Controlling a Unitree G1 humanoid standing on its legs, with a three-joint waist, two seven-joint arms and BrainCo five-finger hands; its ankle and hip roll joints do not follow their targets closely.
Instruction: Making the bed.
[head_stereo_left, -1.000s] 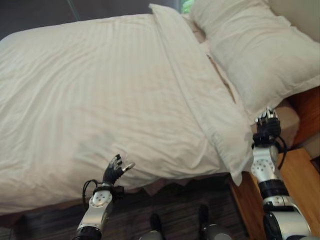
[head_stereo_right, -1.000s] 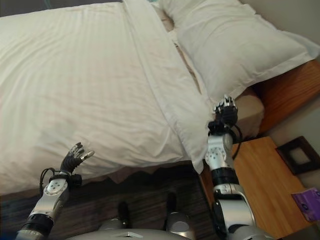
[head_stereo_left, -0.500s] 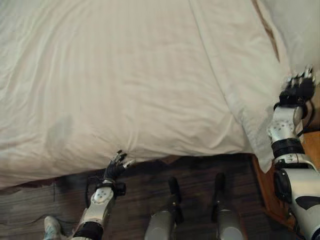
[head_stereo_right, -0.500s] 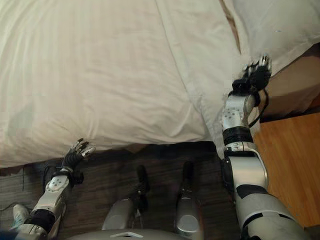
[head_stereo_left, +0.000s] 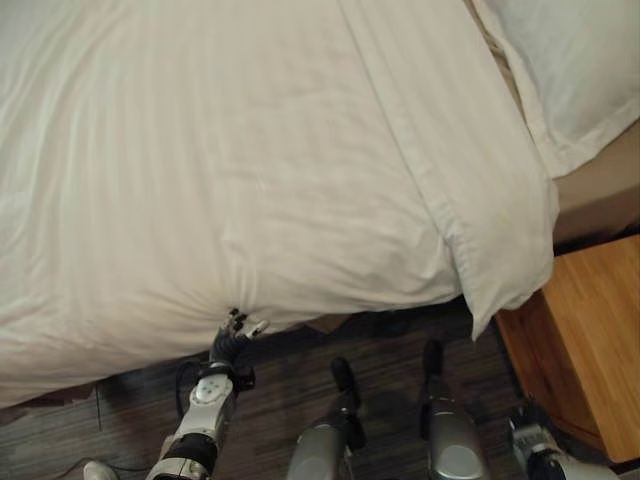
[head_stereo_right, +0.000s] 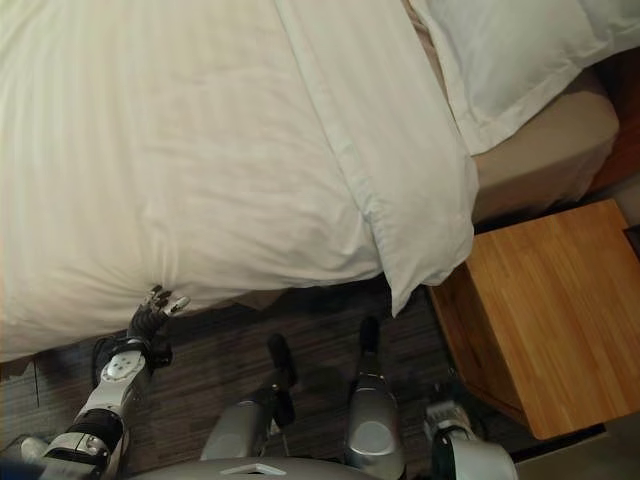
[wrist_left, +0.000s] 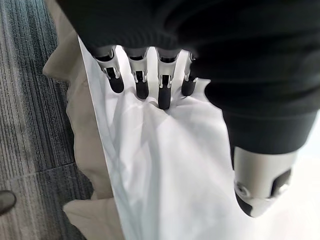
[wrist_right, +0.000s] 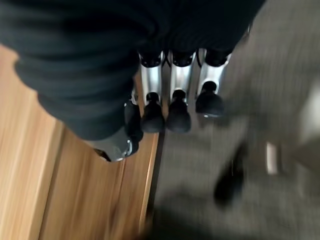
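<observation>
A white striped duvet covers the bed, its top edge folded back in a broad band whose corner hangs over the bed's side. A white pillow lies at the head. My left hand is at the duvet's near edge. In the left wrist view its straight fingers press into the white cloth, with the thumb held apart, so the hand is open. My right hand hangs low over the dark floor, beside the nightstand's edge, with relaxed fingers holding nothing.
A wooden nightstand stands right of the bed, close to the duvet's hanging corner. The beige mattress side shows under the pillow. Dark striped carpet runs along the bed's near side.
My right arm has dropped from beside the pillow to down by the nightstand. The left hand has closed in on the duvet's edge and touches it. The camera has shifted.
</observation>
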